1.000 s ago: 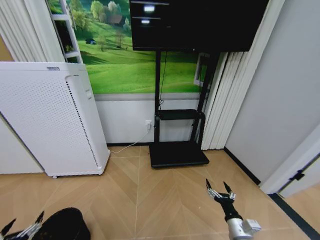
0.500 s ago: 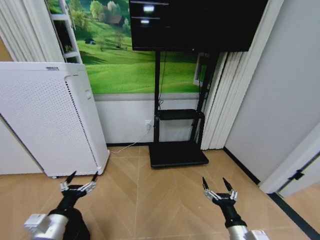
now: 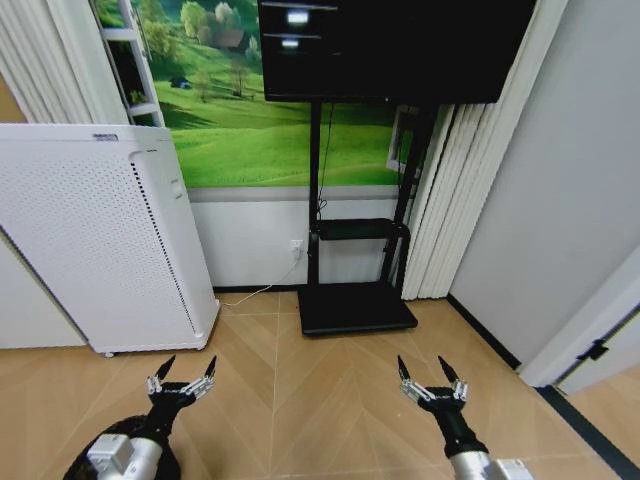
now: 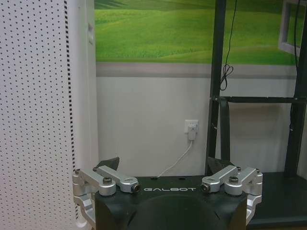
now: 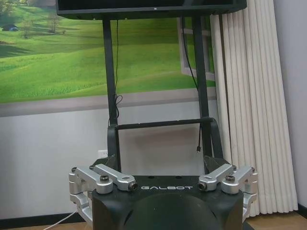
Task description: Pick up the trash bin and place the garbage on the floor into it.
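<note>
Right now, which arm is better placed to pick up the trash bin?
Left, probably. The left gripper hangs open just above and beyond the trash bin at the robot's lower left. The right gripper, also open, is over bare floor on the opposite side.

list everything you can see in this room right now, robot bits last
trash bin: 1, black, on the floor at the head view's bottom left, under the left arm
air purifier: 1, white, perforated, left against the wall
screen: 1, black, top centre on a stand
stand: 1, black, flat base on the floor
wall mural: 1, green meadow
curtain: 2, white, one right of the stand, one at the far left
wall socket: 1, white, with cable
floor: wood herringbone
left gripper: 1, open, above the bin
right gripper: 1, open, over bare floor
</note>
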